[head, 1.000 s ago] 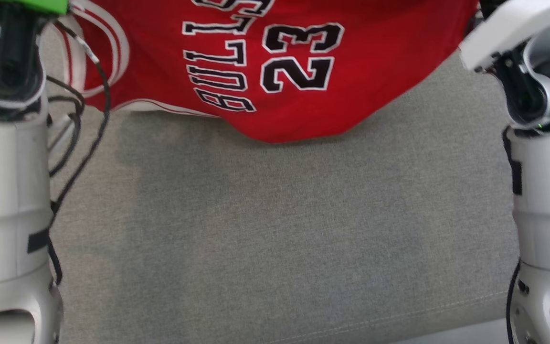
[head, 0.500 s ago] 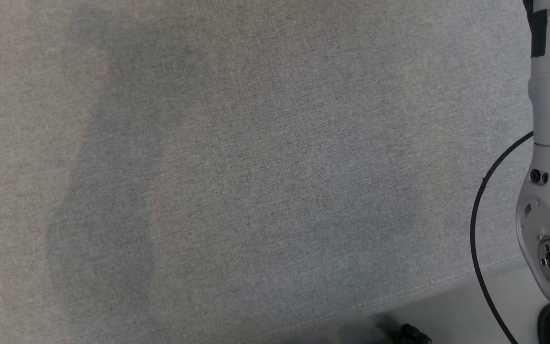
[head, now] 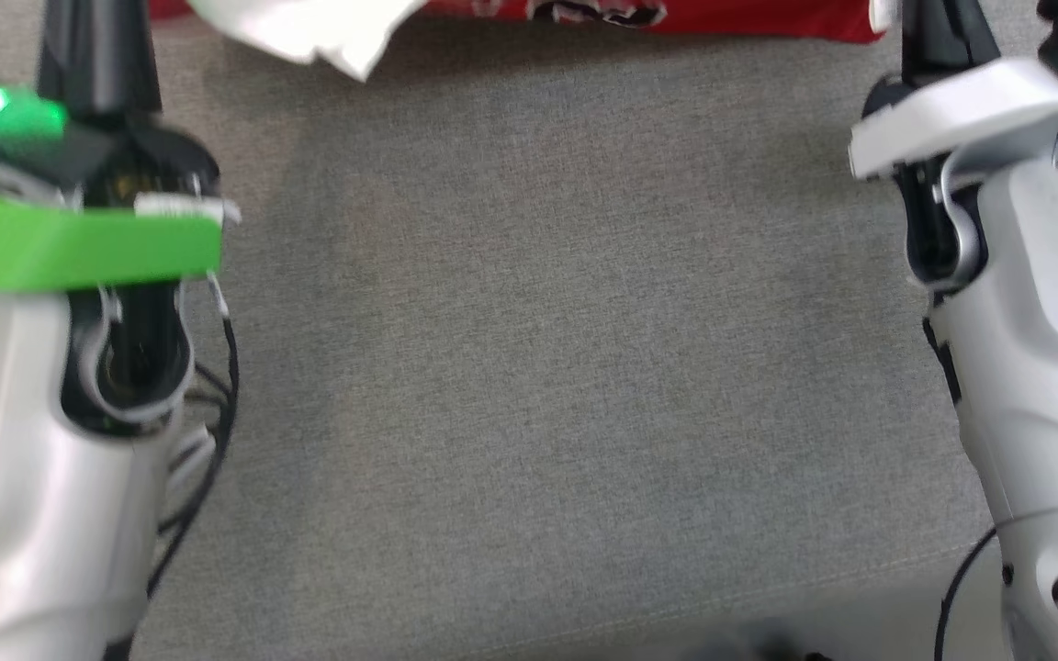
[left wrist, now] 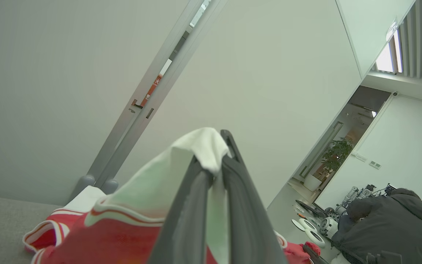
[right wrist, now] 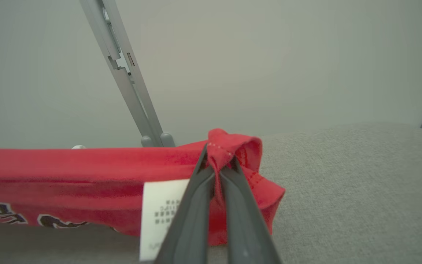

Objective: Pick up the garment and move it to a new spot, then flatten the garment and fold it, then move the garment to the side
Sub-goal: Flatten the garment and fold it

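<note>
The garment is a red jersey with white trim and black lettering. A strip of it (head: 676, 14) and a white part (head: 309, 32) lie along the top edge of the head view. My left gripper (head: 97, 46) and right gripper (head: 938, 32) reach up toward it, well apart. In the left wrist view the left gripper (left wrist: 214, 156) is shut on a white fold of the garment (left wrist: 130, 220). In the right wrist view the right gripper (right wrist: 218, 159) is shut on a bunched red hem corner of the garment (right wrist: 68, 172), near a white care label (right wrist: 161, 212).
A grey fabric surface (head: 538, 367) spreads between my arms, with its near edge (head: 768, 610) low in the head view. A pale wall with a grey door rail (left wrist: 141, 106) stands behind. A person in a dark jacket (left wrist: 387, 227) crouches among robot parts on the floor.
My arms have come down, and the jersey with them. The jersey, hanging with its number showing a second ago, is now a strip at the top edge. Both grips hold.
</note>
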Robot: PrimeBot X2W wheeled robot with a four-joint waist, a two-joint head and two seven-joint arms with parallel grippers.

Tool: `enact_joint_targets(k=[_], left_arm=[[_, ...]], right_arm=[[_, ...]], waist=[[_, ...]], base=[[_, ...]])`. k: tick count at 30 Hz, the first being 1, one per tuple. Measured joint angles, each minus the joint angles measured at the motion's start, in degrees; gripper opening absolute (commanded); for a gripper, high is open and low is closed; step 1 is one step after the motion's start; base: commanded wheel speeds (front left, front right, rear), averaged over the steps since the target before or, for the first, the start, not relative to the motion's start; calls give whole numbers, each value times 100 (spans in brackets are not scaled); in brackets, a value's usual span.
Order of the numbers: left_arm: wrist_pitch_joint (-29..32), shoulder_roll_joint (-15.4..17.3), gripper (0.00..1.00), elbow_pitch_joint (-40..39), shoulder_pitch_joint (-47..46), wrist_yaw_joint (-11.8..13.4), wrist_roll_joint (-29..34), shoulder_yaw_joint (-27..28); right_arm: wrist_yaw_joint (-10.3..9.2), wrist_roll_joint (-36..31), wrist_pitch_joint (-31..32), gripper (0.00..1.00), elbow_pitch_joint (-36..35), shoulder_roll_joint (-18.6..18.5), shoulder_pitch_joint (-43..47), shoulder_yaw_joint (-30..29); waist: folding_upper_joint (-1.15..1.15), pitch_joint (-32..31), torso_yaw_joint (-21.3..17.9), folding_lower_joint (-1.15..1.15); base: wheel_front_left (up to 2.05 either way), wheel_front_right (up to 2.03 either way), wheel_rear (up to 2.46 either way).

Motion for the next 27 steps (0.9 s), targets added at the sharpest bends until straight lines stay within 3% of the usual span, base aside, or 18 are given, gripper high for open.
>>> enact_joint_targets(k=[5,10,22,27], left_arm=[[1,-66,0,-266,1788,0,-174,90],[1,-114,0,-190,3038,0,-277,-80],[241,-104,0,543,3933,-1,-249,-500],[589,0,0,638,4184,36,-412,-616]], right_arm=[[4,159,248,0,-200,-156,1141,-243],[5,197,694,0,-665,-19,2170,-675],[7,-657,2518,0,-2466,527,4341,-1716],[7,-510,3147,0,-3049,555,4961,-1839]], waist=[[0,-409,131,0],[0,-851,284,-1],[0,-1668,672,-1],[0,-1858,749,-1]], base=[[0,0,0],[0,0,0],[0,0,0],[0,0,0]])
